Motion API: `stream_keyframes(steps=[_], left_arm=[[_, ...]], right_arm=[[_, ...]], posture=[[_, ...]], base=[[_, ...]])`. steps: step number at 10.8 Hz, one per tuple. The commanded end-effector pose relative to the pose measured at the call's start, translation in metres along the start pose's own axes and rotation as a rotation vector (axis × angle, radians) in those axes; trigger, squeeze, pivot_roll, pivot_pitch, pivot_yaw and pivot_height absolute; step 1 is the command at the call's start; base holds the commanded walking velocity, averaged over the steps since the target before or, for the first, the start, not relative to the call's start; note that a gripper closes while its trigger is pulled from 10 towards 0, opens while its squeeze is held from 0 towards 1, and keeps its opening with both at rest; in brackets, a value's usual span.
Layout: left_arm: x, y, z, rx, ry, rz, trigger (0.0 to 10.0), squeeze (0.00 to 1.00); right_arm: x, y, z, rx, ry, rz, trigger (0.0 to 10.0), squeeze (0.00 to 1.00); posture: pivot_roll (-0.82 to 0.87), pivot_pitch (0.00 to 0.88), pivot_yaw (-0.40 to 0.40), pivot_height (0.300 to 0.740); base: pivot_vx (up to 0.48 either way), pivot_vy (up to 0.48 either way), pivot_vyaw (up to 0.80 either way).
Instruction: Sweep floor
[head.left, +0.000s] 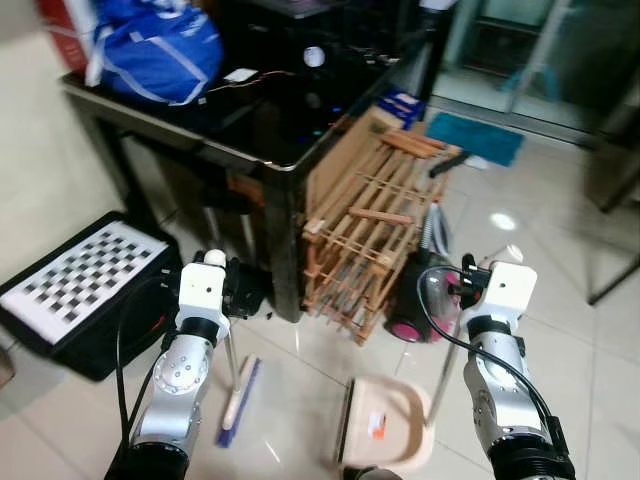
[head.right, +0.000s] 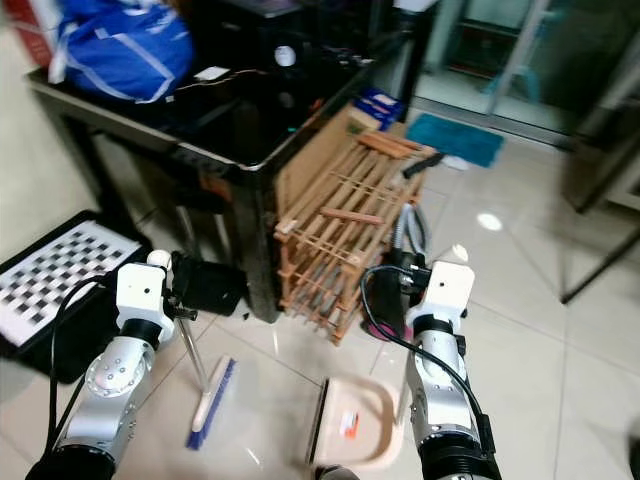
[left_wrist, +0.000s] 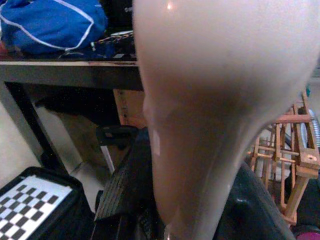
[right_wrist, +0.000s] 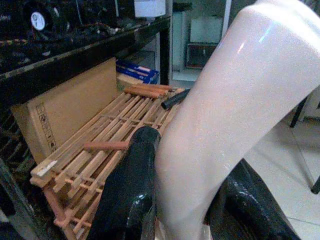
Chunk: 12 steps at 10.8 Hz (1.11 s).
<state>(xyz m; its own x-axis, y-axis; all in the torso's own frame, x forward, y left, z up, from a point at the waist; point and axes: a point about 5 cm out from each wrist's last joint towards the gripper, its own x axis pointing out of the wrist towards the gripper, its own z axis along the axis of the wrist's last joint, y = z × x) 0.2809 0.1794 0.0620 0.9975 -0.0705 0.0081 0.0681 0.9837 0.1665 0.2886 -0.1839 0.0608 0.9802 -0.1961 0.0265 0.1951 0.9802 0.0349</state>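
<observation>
Two tools are standing upright ahead of me so I can sweep one into the other: my left gripper (head.left: 228, 290) is clamping the beige handle of the blue-bristled broom (head.left: 238, 392), its head on the tiles just beside the beige plastic dustpan (head.left: 385, 425).

At my left wrist, black fingers (left_wrist: 125, 185) are pinching the broom's beige handle.

My right gripper (right_wrist: 185, 200) is squeezing the dustpan's handle likewise.

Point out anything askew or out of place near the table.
The wooden rack leans tilted against the black table rather than standing square, with a loose stick lying across its slats. The checkerboard panel lies flat on the floor. Nothing looks spilled.
</observation>
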Motion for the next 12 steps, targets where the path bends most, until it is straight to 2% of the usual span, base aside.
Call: stream_keyframes(steps=[1,4,12], left_arm=[[0.0018,0.0023,0.0092,0.018,-0.039,-0.008,10.0,0.00],[0.0025,-0.0013,0.0106,0.000,-0.042,-0.041,10.0,0.00],[0.0011,-0.0063,0.0091,0.007,-0.011,-0.071,10.0,0.00]], right_arm=[[0.0048,0.0002,0.0139,-0.005,-0.067,0.001,10.0,0.00],[0.0067,-0.0055,0.0154,-0.022,-0.066,-0.016,10.0,0.00],[0.0050,-0.0038,0.0103,-0.031,-0.033,-0.011,10.0,0.00]], posture=[[-0.02,0.026,0.018,0.740],[-0.02,0.027,0.021,0.740],[-0.02,0.024,0.016,0.740]], base=[[0.000,0.000,-0.80],[0.000,0.000,-0.80],[0.000,0.000,-0.80]])
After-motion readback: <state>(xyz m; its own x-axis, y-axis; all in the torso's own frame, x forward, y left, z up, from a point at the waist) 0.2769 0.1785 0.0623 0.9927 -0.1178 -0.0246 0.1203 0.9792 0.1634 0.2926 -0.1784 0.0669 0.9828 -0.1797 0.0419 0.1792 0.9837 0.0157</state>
